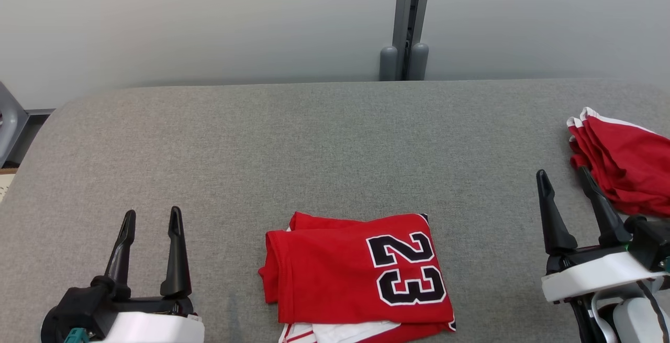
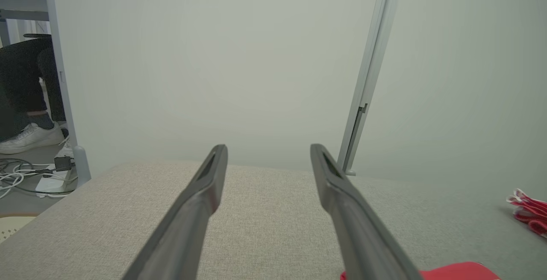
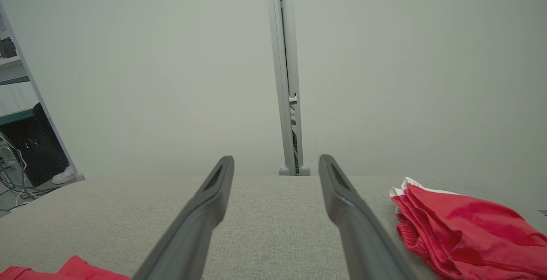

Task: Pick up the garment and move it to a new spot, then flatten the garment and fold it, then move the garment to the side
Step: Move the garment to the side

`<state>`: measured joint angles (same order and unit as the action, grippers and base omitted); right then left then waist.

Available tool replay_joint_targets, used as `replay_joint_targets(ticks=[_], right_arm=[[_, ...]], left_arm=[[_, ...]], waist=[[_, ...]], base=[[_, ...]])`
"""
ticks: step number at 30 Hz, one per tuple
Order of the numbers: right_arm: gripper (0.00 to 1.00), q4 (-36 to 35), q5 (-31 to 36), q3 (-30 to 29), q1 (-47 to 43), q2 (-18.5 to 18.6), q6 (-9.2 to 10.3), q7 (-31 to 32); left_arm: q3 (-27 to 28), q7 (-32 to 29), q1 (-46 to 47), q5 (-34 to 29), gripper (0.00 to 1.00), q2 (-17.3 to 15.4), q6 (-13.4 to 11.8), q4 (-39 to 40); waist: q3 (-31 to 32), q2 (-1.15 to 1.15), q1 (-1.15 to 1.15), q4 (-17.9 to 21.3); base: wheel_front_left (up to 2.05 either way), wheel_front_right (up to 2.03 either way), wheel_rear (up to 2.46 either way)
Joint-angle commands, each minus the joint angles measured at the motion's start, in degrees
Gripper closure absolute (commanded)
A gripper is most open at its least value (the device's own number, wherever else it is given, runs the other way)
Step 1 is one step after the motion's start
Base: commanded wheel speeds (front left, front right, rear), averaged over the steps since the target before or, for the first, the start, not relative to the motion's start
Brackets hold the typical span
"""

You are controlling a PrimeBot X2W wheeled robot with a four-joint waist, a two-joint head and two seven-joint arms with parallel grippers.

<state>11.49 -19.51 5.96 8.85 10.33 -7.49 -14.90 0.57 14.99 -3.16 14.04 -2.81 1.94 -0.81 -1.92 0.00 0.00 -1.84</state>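
Observation:
A red garment (image 1: 356, 275) with a black "23" lies folded on the grey table (image 1: 314, 144), near the front edge at the centre. Its red edge shows at the bottom of the left wrist view (image 2: 461, 271) and at the lower left of the right wrist view (image 3: 64, 271). My left gripper (image 1: 152, 222) stands open to the left of it, nothing between its fingers. My right gripper (image 1: 565, 180) is open to the right of it, also empty. In both wrist views the fingers (image 2: 205, 186) (image 3: 213, 190) point over bare table toward the wall.
A pile of folded red garments (image 1: 623, 159) with white trim lies at the table's right edge, just beyond my right gripper, seen also in the right wrist view (image 3: 461, 228). A grey post (image 1: 408, 23) stands behind the table. Cables and a person's shoe (image 2: 30, 137) are on the floor at left.

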Motion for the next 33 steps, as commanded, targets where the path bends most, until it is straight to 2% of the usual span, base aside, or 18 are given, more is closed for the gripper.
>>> replay_joint_targets(ticks=[1,8,12,17,20,26,33], right_arm=[[0.0,0.2,0.6,0.1,0.2,0.1,-0.01,-0.4],[0.0,1.9,0.3,2.0,1.2,0.1,-0.01,0.0],[0.0,4.0,-2.1,5.4,2.8,-0.7,-0.01,4.3],[0.0,8.9,-4.3,10.4,6.3,-1.2,-0.01,11.4],[0.0,11.3,-5.1,11.2,8.0,-1.9,-0.01,14.0],[0.0,18.8,-9.2,12.6,10.7,-2.9,-0.01,24.9],[0.0,24.8,-11.2,12.3,9.1,-3.9,-0.01,37.1]], left_arm=[[-0.1,0.2,0.6,-0.4,0.0,-0.2,-0.2,-0.2],[-0.2,0.2,0.6,-0.4,0.0,-0.2,-0.2,-0.4],[-0.5,0.2,0.7,-0.2,0.0,-0.2,-0.4,-0.5],[-1.2,0.2,1.5,0.3,0.0,-0.2,-0.3,-0.7],[-1.4,0.2,1.7,0.6,0.0,-0.2,-0.4,-0.8],[-2.6,0.2,2.6,0.8,0.0,-0.2,-0.2,-1.2],[-3.6,0.2,3.1,1.3,0.0,-0.2,-0.8,-1.1]], waist=[[0.1,0.0,0.0,-0.1],[0.1,0.0,0.0,-0.4],[0.1,0.0,0.0,-0.6],[-0.4,0.0,0.0,-2.0],[-0.6,0.0,0.0,-2.8],[-1.4,0.0,0.0,-5.7],[-1.8,0.0,0.0,-7.8]], base=[[0.0,0.0,0.0],[0.0,0.0,0.0],[0.0,0.0,0.0],[0.0,0.0,0.0],[0.0,0.0,0.0],[0.0,0.0,0.0],[0.0,0.0,0.0]])
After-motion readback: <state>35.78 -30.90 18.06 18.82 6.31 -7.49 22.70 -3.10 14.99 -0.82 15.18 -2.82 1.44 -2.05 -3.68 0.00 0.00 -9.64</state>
